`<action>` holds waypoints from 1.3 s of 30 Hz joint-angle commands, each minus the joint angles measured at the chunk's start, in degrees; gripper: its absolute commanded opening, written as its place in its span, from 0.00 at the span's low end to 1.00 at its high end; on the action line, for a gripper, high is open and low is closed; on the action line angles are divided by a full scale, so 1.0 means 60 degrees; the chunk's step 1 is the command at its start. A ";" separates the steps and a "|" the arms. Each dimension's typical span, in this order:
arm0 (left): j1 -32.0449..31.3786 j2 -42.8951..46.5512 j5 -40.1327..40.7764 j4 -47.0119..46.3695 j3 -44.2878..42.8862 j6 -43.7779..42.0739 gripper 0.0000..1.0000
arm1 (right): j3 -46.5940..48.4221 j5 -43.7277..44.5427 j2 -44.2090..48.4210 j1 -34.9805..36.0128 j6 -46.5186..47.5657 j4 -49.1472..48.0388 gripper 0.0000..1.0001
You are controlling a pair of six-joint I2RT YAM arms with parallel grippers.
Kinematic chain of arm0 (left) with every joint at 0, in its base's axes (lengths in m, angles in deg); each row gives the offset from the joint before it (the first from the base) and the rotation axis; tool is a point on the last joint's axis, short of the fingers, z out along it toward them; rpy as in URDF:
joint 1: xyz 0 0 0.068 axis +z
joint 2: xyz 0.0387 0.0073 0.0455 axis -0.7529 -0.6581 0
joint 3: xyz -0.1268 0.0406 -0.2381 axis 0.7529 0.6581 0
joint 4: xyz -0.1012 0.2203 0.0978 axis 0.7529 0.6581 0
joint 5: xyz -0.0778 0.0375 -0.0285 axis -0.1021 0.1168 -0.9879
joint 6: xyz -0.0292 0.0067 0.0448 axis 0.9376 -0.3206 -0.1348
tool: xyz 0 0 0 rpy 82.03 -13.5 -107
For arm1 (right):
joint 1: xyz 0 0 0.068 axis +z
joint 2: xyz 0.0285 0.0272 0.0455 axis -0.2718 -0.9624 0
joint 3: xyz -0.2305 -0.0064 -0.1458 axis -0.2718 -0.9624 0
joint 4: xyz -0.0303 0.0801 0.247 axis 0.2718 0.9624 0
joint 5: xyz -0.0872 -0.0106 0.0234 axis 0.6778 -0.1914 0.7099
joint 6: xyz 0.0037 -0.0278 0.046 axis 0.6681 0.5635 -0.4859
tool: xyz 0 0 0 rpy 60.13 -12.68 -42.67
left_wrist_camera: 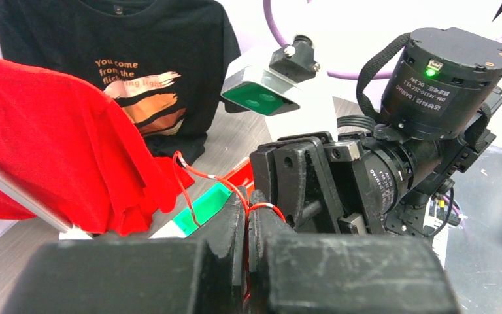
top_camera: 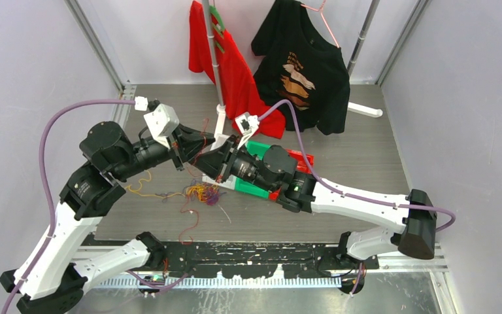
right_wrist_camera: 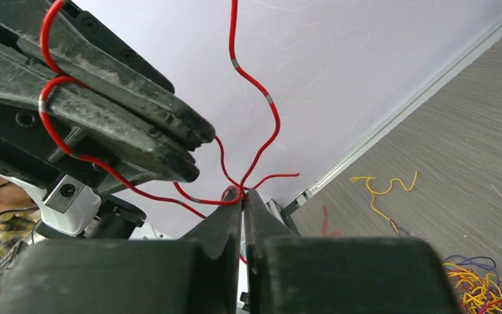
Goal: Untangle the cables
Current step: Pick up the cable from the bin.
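Note:
Above the table my two grippers meet tip to tip. My left gripper (top_camera: 199, 148) (left_wrist_camera: 247, 212) is shut on a thin red cable (left_wrist_camera: 199, 171), which loops out over both fingertips. My right gripper (top_camera: 214, 159) (right_wrist_camera: 243, 193) is shut on the same red cable (right_wrist_camera: 261, 88) at a small knot-like loop. The left gripper's fingers (right_wrist_camera: 124, 124) show in the right wrist view with the cable wound round them. A tangle of yellow, purple and red cables (top_camera: 202, 193) (right_wrist_camera: 480, 291) lies on the table below. One loose yellow cable (top_camera: 140, 183) (right_wrist_camera: 382, 190) lies to its left.
A clothes rack pole (top_camera: 212, 59) stands at the back with a red shirt (top_camera: 235, 72) and a black shirt (top_camera: 304, 72) hanging from it. A green and red box (top_camera: 261, 186) lies under my right arm. Grey walls close in both sides.

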 commanded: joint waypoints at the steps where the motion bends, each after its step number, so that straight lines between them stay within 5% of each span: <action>1: 0.0076 0.0191 0.0306 -0.0560 -0.0195 -0.0126 0.00 | 0.0022 0.0222 0.0504 0.0032 0.0458 -0.0219 0.20; 6: 0.0065 0.0361 0.0260 -0.0237 -0.0209 -0.0706 0.00 | -0.0300 0.1260 0.1936 0.0018 0.1602 0.1518 0.53; 20: 0.0074 0.0374 0.0423 0.0380 -0.0119 -0.1698 0.00 | 0.1279 0.0812 0.3352 -0.0004 0.4186 0.6963 0.90; 28: 0.0068 0.0226 -0.0256 0.1944 -0.0176 -0.3058 0.00 | 0.2731 0.0632 0.3465 0.0010 0.5856 0.7801 1.00; 39: 0.0067 -0.0460 -0.1038 0.4208 -0.0518 -0.4307 0.00 | 0.5148 -0.1004 0.1291 0.0003 0.8294 1.0005 1.00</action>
